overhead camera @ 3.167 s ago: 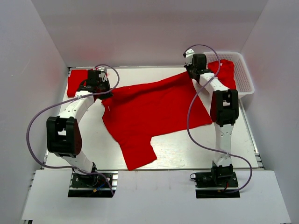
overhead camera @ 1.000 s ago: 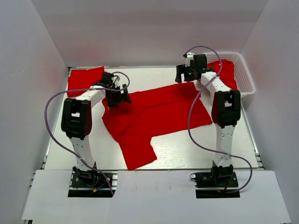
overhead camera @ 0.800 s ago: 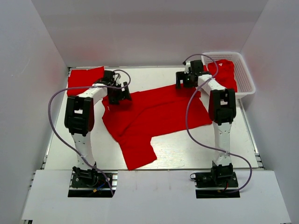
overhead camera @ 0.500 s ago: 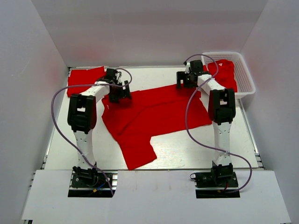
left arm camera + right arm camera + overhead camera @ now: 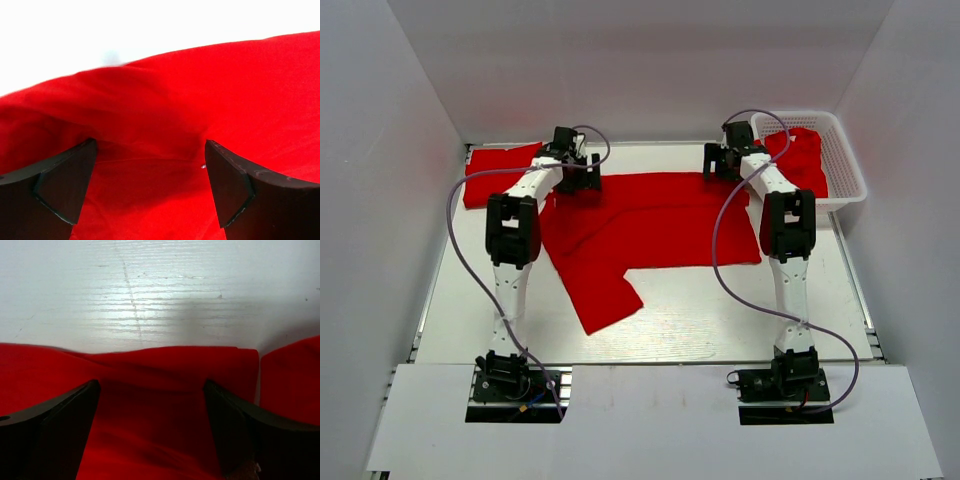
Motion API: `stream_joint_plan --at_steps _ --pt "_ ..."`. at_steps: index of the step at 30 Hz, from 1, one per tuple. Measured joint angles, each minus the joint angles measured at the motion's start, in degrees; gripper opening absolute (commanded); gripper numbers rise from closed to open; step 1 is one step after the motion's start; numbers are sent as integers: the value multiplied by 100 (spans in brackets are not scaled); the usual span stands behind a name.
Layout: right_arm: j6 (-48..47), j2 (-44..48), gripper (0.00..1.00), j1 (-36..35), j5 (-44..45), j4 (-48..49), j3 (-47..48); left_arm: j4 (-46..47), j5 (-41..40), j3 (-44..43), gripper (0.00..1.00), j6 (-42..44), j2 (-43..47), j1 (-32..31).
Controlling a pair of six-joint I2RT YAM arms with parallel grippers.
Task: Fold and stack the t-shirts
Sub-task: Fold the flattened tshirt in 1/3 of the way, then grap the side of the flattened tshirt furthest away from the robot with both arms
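Here, t-shirt (image 5: 660,215) edge between parted left fingers (image 5: 60,195), likewise parted right fingers (image 5: 50,435)

Both arms stretch far forward and low. The left gripper (image 5: 150,160) and the right gripper (image 5: 150,400) have fingers spread wide apart.

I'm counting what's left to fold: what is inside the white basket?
Bunched red t-shirt fabric fills the white basket. How many shirts it holds cannot be seen: the top layer covers whatever lies beneath.
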State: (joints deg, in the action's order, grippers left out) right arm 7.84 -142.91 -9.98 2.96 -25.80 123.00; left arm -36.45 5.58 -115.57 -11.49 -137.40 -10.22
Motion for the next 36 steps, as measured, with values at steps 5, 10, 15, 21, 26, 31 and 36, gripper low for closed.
stream_joint_plan --at_steps 5,10,15,21,26,31,36 --pt "55 0 90 28 9 -31 17 -35 142 -664 100 494 -396 15" --pt "-142 24 90 31 -155 -83 33 -33 442 -546 100 813 -321 39" --pt "-496 424 90 -55 -424 -260 -20 -177 560 -181 100 916 26 31" --pt "-804 2028 90 -428 -374 -374 -640 -520 249 431 100 699 1272 -4" --pt "-321 3930 90 -776 -140 -133 -2426 -505 -57 2334 100 122 3392 -63" --pt "586 5370 90 -686 251 31 -4677 -507 -133 4223 100 -498 5184 -304" --pt "1311 6172 90 -627 839 -122 -6293 -957 -260 5772 100 -1106 5934 -914"
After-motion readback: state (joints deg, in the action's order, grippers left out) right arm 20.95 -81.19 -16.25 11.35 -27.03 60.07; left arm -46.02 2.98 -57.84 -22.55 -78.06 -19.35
